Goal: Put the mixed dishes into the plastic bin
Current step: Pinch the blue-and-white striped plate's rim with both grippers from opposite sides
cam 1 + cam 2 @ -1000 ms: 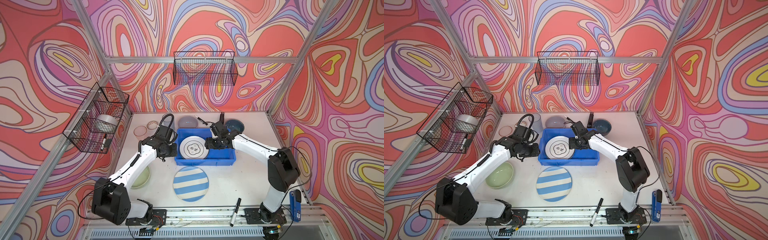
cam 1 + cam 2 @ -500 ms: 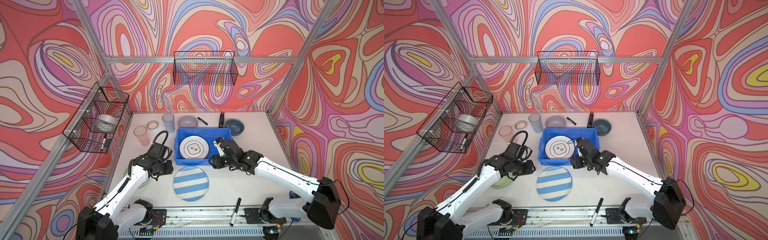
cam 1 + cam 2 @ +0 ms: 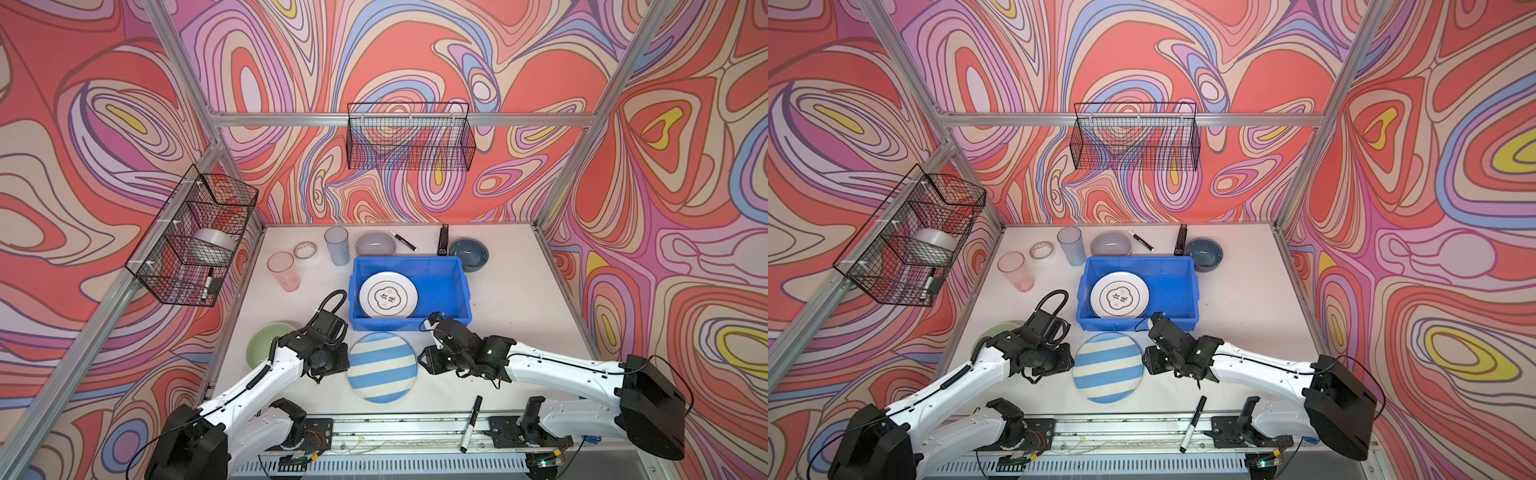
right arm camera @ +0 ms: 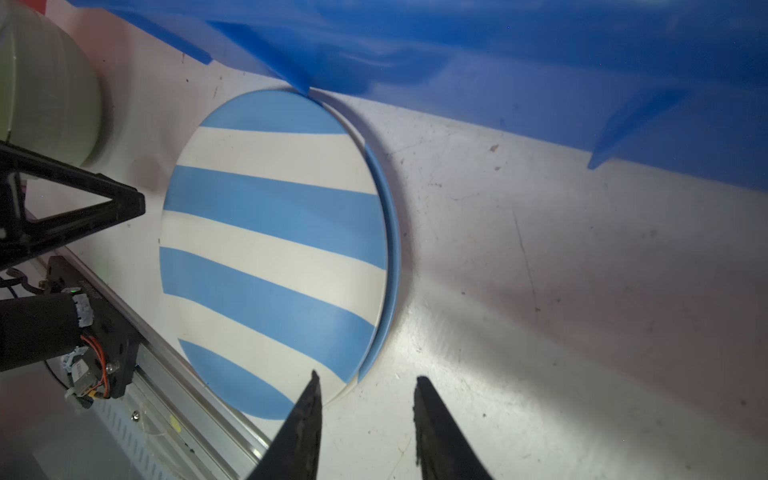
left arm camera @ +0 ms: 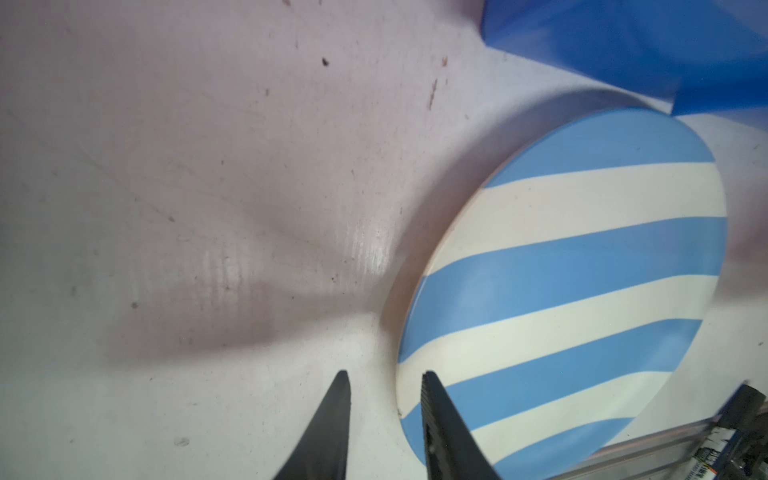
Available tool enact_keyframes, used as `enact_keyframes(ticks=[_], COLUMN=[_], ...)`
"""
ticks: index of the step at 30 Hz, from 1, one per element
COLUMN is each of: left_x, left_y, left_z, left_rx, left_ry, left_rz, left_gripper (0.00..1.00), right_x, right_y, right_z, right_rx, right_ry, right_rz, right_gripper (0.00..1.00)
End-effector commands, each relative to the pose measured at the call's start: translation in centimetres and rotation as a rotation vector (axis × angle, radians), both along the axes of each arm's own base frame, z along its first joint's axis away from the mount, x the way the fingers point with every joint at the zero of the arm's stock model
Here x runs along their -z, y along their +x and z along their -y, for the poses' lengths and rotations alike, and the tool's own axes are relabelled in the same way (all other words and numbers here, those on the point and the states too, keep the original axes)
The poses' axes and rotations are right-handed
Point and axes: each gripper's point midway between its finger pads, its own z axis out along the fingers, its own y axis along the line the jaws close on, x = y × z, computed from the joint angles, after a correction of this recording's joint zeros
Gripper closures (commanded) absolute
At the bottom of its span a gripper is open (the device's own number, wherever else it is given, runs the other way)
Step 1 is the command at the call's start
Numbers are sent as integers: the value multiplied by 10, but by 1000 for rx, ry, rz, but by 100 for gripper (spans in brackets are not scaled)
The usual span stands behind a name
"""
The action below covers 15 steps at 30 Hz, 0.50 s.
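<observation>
The counter (image 3: pixel 511 299) carries everything, and I take the plastic bin (image 3: pixel 441 291) as my landmark. It sits mid-counter with a lettered plate (image 3: pixel 388 296) already lying in its left half, tilted up against the left wall.

The next largest dish, and I judge the one in hand, is the blue-white striped plate (image 3: pixel 382 368). It lies flat on the counter just beside the bin's near wall, and in the right wrist view its far rim (image 4: pixel 309 93) looks to meet a rib of that wall. Being round it has no long axis; its stripes run slightly slanted to the bin's near wall.

The green bowl (image 3: pixel 264 347) sits off the bin's near left corner. The lavender bowl (image 3: pixel 375 244) is behind the far wall and the dark blue bowl (image 3: pixel 468 253) is off the far right corner. The bluish tumbler (image 3: pixel 336 245) stands off the far left corner and the pink tumbler (image 3: pixel 283 270) is further left.

The striped plate lies between my two hands, so neither arm is nearer. The left hand (image 3: pixel 345 366) is at its left rim and the right hand (image 3: pixel 422 361) at its right rim. Both wrist views show the jaws apart with nothing clamped, each pair seeming to straddle the plate's edge. From here the bin lies straight beyond the plate, so the lift must clear that near wall.
</observation>
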Motion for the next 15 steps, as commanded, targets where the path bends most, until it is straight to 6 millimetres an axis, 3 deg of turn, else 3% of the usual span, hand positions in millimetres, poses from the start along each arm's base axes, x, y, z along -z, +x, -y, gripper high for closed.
enact_keyframes(ticks=[1, 10, 12, 15], left_x=[-2, 5, 16, 19], left_y=[9, 9, 0, -1], left_z=[4, 4, -2, -2], left_rx=[-26, -21, -23, -25], left_ry=[-13, 2, 21, 21], left_rz=[41, 18, -13, -18], left_gripper=[69, 74, 75, 77], right_x=[6, 28, 31, 35], right_y=[5, 7, 8, 7], right_z=[-10, -19, -20, -22], right_rx=[32, 30, 32, 29], right_ry=[31, 21, 19, 22], right_rz=[9, -21, -23, -31], right_gripper=[63, 68, 69, 70])
